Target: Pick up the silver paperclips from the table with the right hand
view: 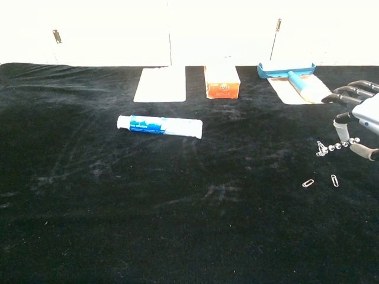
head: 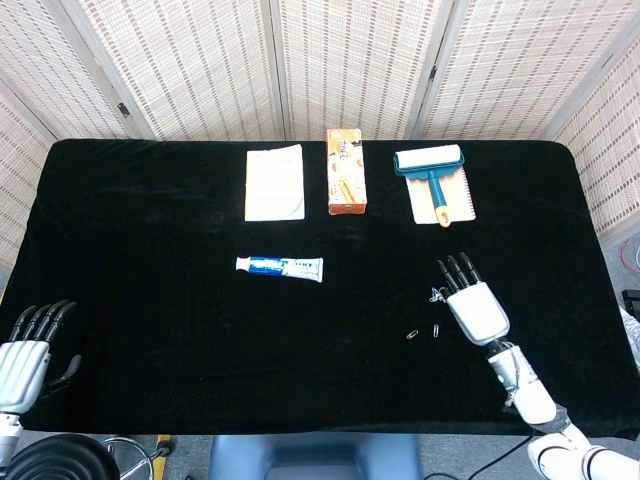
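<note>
Silver paperclips, held: a small string of silver balls with wire paperclips (view: 331, 146) clinging to its end dangles from my right hand (head: 474, 303), pinched at the thumb side; in the head view the bunch (head: 437, 294) shows just left of my fingers (head: 455, 270).
Silver paperclips, loose: two more silver wire paperclips lie flat on the counter, one (view: 308, 183) and another (view: 334, 180) just beside it, below the dangling string and apart from it; from above they sit at (head: 412, 334) and (head: 435, 330), near the left edge of my right palm.
Right hand: over the right part of the counter, dark fingers pointing away from me toward the far edge, grasping the ball string; whether the string's lower end touches the cloth I cannot tell.
Left hand: my left hand (head: 26, 350) hangs at the near left corner, over the cloth, fingers apart and released, holding nothing.
Counter: black velvet-covered counter (head: 160, 300).
Mid counter: white and blue toothpaste tube (head: 279, 267) lying on its side, well apart from the clips.
Far row: white rectangular notepad (head: 274, 182), orange cardboard box (head: 345, 171) just right of it, then a teal-handled lint roller (head: 432, 172) resting on a white sheet.
Backdrop: woven pale folding screens (head: 350, 60) behind the counter.
</note>
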